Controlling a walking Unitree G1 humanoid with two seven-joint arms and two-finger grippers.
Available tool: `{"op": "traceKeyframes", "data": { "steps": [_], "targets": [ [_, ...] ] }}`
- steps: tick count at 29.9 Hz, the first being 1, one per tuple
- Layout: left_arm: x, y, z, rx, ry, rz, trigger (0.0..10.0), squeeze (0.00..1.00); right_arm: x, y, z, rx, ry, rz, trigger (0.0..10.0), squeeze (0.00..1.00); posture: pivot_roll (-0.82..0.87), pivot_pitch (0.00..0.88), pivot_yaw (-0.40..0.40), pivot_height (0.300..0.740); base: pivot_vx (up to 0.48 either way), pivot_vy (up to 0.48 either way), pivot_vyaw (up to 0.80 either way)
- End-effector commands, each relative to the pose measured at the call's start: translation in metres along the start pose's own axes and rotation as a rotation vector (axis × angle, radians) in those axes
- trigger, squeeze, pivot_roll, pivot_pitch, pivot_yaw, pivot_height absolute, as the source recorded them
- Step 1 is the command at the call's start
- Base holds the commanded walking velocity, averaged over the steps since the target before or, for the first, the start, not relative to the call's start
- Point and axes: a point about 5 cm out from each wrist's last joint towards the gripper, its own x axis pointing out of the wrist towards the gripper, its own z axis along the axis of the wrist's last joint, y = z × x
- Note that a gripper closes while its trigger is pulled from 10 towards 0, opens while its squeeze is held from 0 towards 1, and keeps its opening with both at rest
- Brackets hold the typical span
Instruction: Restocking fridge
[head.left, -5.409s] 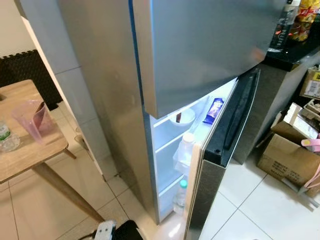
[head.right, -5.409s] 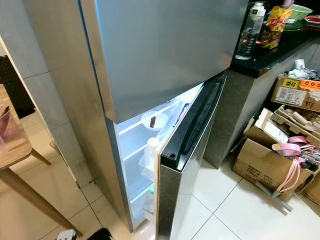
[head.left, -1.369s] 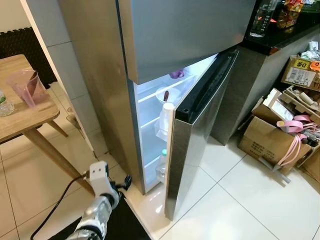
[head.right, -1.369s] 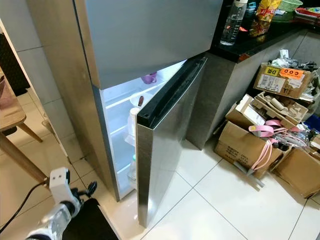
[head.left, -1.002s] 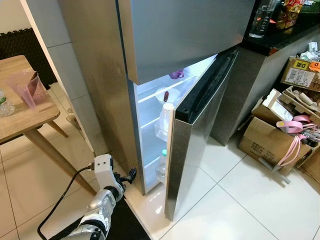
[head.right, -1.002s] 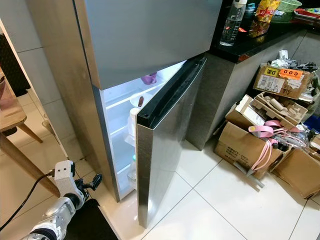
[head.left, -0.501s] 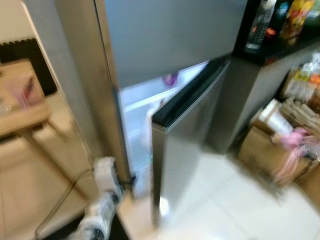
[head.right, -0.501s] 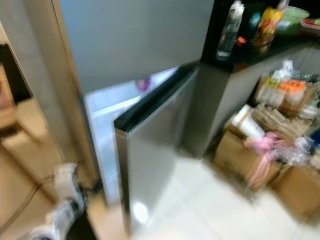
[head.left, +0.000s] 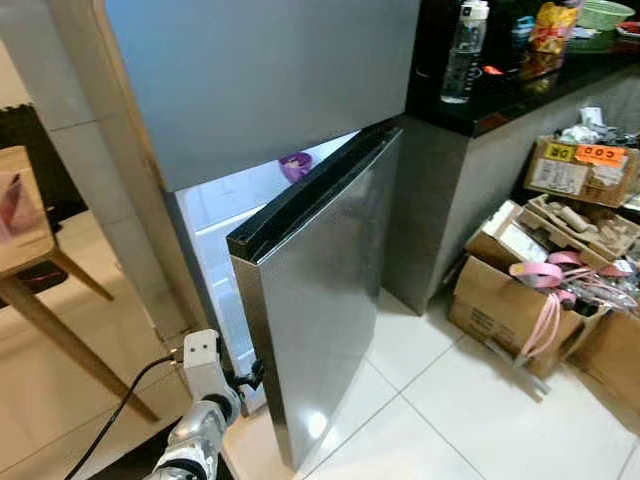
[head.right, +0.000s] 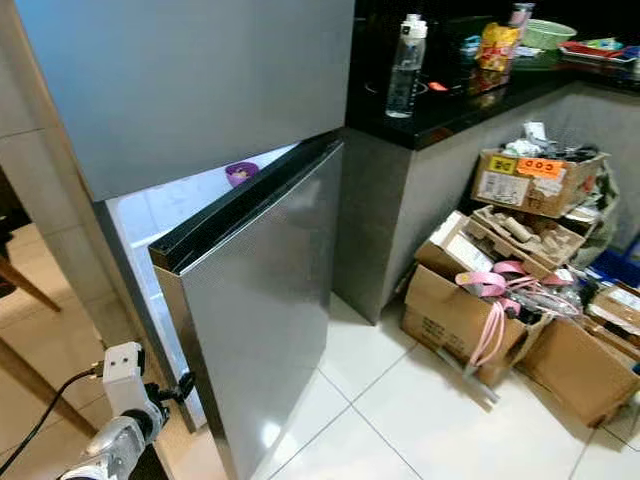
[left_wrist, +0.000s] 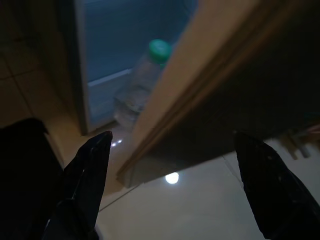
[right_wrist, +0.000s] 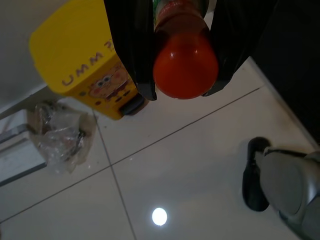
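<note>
Head views: The fridge stands before me, upper door shut, lower door swung partly open. A purple cup sits on a lit shelf behind the door's top edge. My left end effector is low, just beside the door's free edge near the floor, its white wrist camera block above it and a black cable trailing off. To my right, a black surface carries a clear water bottle and a yellow snack bag. Cardboard boxes with pink hangers sit on the white tiled floor below it. A wooden table is at my left.

Left wrist view: dim. My left end effector is spread wide, holding nothing. Between the fingers I see the lower corner of the door, and past it a clear bottle with a green cap standing in the fridge's bottom compartment.

Right wrist view: My right end effector is closed on a red-capped bottle, pointing down at the floor. Below lie a yellow cartoon-printed box and a crumpled clear plastic wrapper. My own arm shows at the edge.
</note>
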Motion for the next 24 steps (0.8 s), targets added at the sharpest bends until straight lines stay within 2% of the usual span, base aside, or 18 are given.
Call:
{"op": "traceKeyframes", "data": {
  "steps": [1, 2, 5, 7, 9, 11, 12, 13, 14, 15, 16, 18, 23, 24],
  "targets": [
    [0.0, 0.012, 0.015, 0.006, -0.058, 0.053, 10.0, 0.0, 0.0, -0.001, 0.002, 0.014, -0.006, -0.002, 10.0, 0.0, -0.06, 0.0, -0.013, 0.74, 0.0, 0.0, 0.0],
    [0.0, 0.012, 0.015, 0.006, -0.058, 0.053, 10.0, 0.0, 0.0, -0.001, 0.002, 0.014, -0.006, -0.002, 10.0, 0.0, -0.06, 0.0, -0.013, 0.74, 0.0, 0.0, 0.0],
    [0.001, 0.021, 0.037, -0.057, -0.153, 0.077, 10.0, 0.0, 0.0, -0.001, 0.003, 0.017, -0.008, -0.001, 10.0, 0.0, -0.06, 0.0, -0.012, 0.74, 0.0, 0.0, 0.0],
    [0.002, 0.022, 0.043, -0.076, -0.177, 0.066, 10.0, 0.0, 0.0, -0.001, 0.003, 0.017, -0.008, -0.001, 10.0, 0.0, -0.06, 0.0, -0.012, 0.74, 0.0, 0.0, 0.0],
    [0.006, 0.013, 0.058, -0.129, -0.236, -0.046, 10.0, 0.0, 0.0, -0.001, 0.002, 0.017, -0.007, -0.002, 10.0, 0.0, -0.06, 0.0, -0.012, 0.74, 0.0, 0.0, 0.0],
    [0.007, 0.01, 0.061, -0.14, -0.246, -0.078, 10.0, 0.0, 0.0, -0.001, 0.002, 0.017, -0.007, -0.002, 10.0, 0.0, -0.06, 0.0, -0.012, 0.74, 0.0, 0.0, 0.0],
    [0.009, 0.003, 0.064, -0.162, -0.254, -0.152, 7.3, 0.0, 0.0, -0.001, 0.002, 0.016, -0.006, -0.001, 10.0, 0.0, -0.06, 0.0, -0.014, 0.74, 0.0, 0.0, 0.0],
    [0.011, -0.005, 0.066, -0.176, -0.257, -0.223, 3.8, 0.0, 0.0, -0.001, 0.002, 0.016, -0.006, -0.001, 10.0, 0.0, -0.06, 0.0, -0.014, 0.74, 0.0, 0.0, 0.0],
    [0.011, -0.005, 0.066, -0.176, -0.257, -0.223, 3.8, 0.0, 0.0, -0.001, 0.002, 0.016, -0.006, -0.001, 10.0, 0.0, -0.06, 0.0, -0.014, 0.74, 0.0, 0.0, 0.0],
    [0.012, -0.013, 0.067, -0.185, -0.258, -0.289, 0.0, 0.0, 0.0, -0.001, 0.002, 0.016, -0.006, -0.001, 10.0, 0.0, -0.06, 0.0, -0.014, 0.74, 0.0, 0.0, 0.0],
    [0.012, -0.013, 0.067, -0.185, -0.258, -0.289, 0.0, 0.0, 0.0, -0.001, 0.002, 0.016, -0.006, -0.001, 10.0, 0.0, -0.06, 0.0, -0.014, 0.74, 0.0, 0.0, 0.0],
    [0.014, -0.027, 0.063, -0.158, -0.219, -0.417, 0.0, 0.0, 0.0, -0.001, 0.002, 0.016, -0.006, -0.001, 10.0, 0.0, -0.06, 0.0, -0.011, 0.74, 0.0, 0.0, 0.0],
    [0.014, -0.036, 0.057, -0.158, -0.177, -0.489, 0.0, 0.0, 0.0, 0.0, 0.002, 0.018, -0.007, 0.0, 10.0, 0.0, -0.06, 0.0, -0.007, 0.74, 0.0, 0.0, 0.0],
    [0.013, -0.041, 0.053, -0.162, -0.156, -0.533, 0.0, 0.0, 0.0, 0.001, 0.003, 0.019, -0.008, 0.0, 10.0, 0.0, -0.06, 0.0, -0.007, 0.74, 0.0, 0.0, 0.0]
  ]
}}
